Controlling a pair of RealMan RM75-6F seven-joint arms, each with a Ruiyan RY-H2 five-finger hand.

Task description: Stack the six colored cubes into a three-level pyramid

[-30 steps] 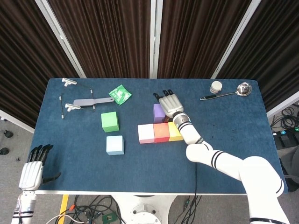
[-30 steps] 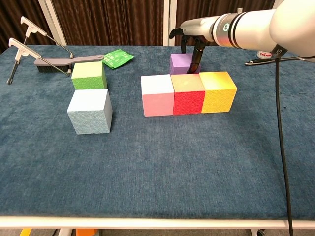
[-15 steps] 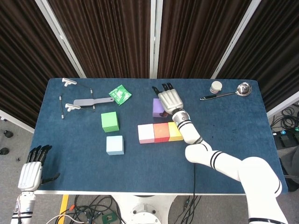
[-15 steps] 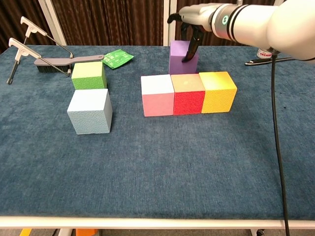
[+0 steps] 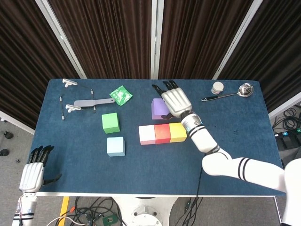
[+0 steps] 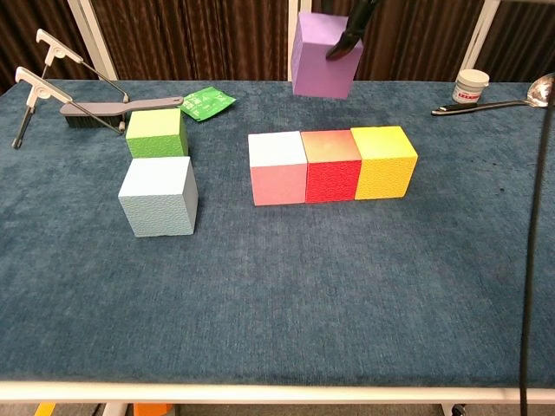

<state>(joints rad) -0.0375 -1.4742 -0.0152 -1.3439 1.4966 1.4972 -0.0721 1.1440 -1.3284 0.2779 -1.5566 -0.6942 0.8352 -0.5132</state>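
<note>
At the near edge: the counter [image 6: 286,321] carries a deep blue cloth with a short, napped pile, and a pale rim runs along its front.
My left hand [image 5: 32,175]: it hangs off the near left corner, beside the counter, pale casing with dark fingers held straight and close together, holding nothing.
Light blue cube [image 6: 159,196]: nearest of the loose ones, left of centre, square-edged, its faces finely pebbled.
Base row: pink cube [image 6: 277,168], red cube [image 6: 331,165] and yellow cube [image 6: 383,161] stand side by side, touching, tops paler than their grainy fronts.
Green cube [image 6: 156,133]: just behind the light blue one, same matte foam look.
Purple cube [image 6: 321,55]: lifted clear of the cloth, in the air behind and above the red cube, slightly tilted.
My right hand [image 5: 175,100]: clasps the purple cube from the right; in the chest view only dark fingertips [image 6: 349,35] show on its front face.
Far left: a grey brush [image 6: 117,107] with a flat handle lies among thin wire-and-white-plastic pieces [image 6: 33,82].
Green packet [image 6: 206,102]: a crinkled foil sachet lying flat beside the brush.
Far right: a shiny metal ladle [image 5: 229,93] and a small white jar [image 5: 217,87] just beside it.
Room: dark brown pleated curtains [image 5: 108,37] with pale upright frames [image 5: 156,37]; grey floor and loose cables [image 5: 99,209] below.
</note>
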